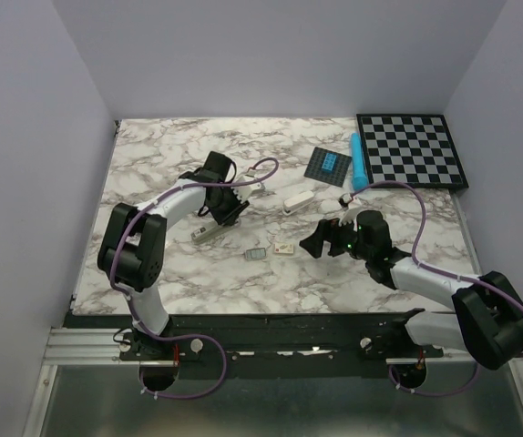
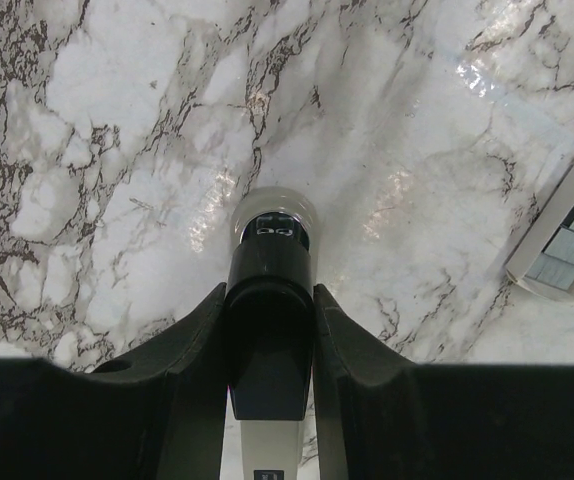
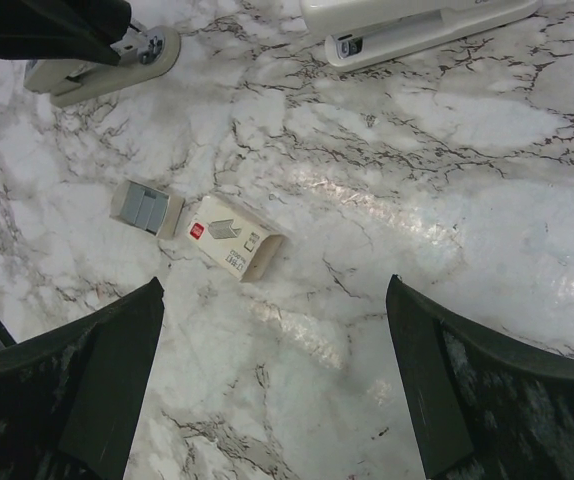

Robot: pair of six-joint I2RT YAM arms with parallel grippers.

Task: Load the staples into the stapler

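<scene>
Left wrist view: you're pinching the stapler [image 2: 270, 262] between both fingers of the left gripper [image 2: 270, 305], jaws drawn in tight against its black sides and touching nothing else. Its rounded end is pointing away across the marble table [image 2: 117, 120] and the body is lying low. I'm judging that you're pulling its top up to open it for loading. I can't tell from these views whether the channel is swung open.

Right wrist view: you're holding the right gripper [image 3: 277, 390] spread wide and empty, hanging over bare marble just short of the staples [image 3: 147, 208]. The grey strip is sitting in its small tray, with the white box [image 3: 235, 237] right beside it. Both are lying between the two arms, a little apart from the stapler. The fingers are looking lined up to come down around the box or the strip, so I'm reading the pick as the step in hand — not yet begun. The white oblong block [image 3: 417, 20] is lying farther back, clear of both grippers.
</scene>
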